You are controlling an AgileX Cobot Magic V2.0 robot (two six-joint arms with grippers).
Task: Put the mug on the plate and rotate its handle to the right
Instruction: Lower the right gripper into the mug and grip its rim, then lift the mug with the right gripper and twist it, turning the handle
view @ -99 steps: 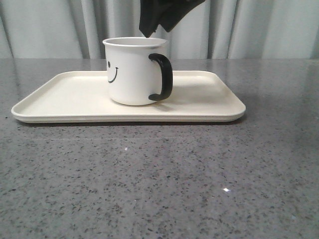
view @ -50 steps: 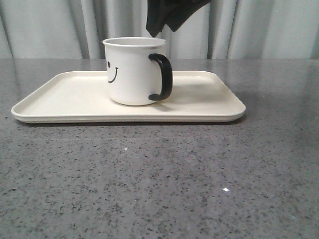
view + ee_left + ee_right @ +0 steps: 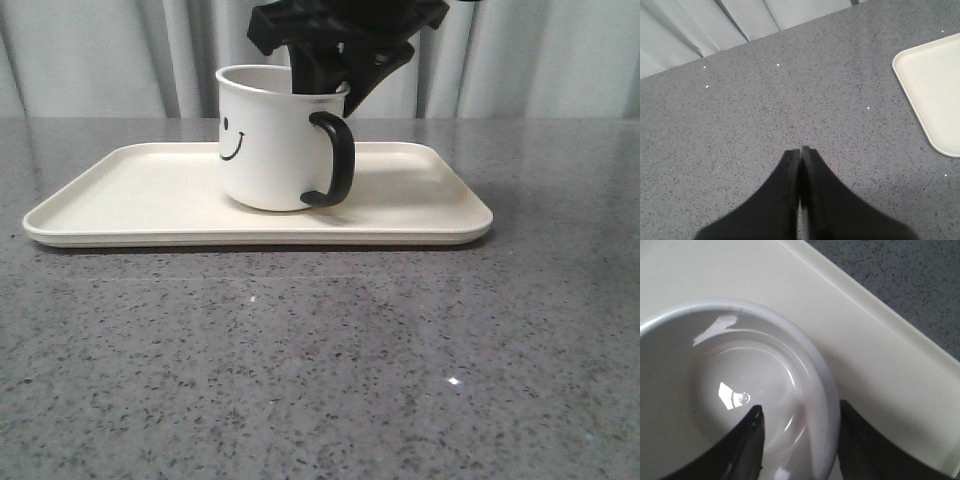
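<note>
Off to the left, well clear of the action, the left gripper hangs over the speckled grey stone-look tabletop with its two black fingers pressed together on nothing. Next comes the large flat cream-coloured rectangular plate, a smooth matte tray with rounded corners and a low raised rim. The white cylindrical mug with its black smiley face stands upright on it, a little right of the middle, with bare tray all round.

The glossy black C-shaped handle points right and a bit toward the viewer. Above it, the right gripper straddles the mug's rim on the handle side: one dark finger reaches down inside the shiny bowl, the other sits just outside the wall. Whether they actually pinch the rim I cannot tell (a thin pale gap seems to show on each side).

The mug looks rigid, glazed and slick, empty and probably light, chippable if knocked. The rim wall seems the sensible hold; a firm squeeze would be needed, since smooth glaze could slip while turning.
</note>
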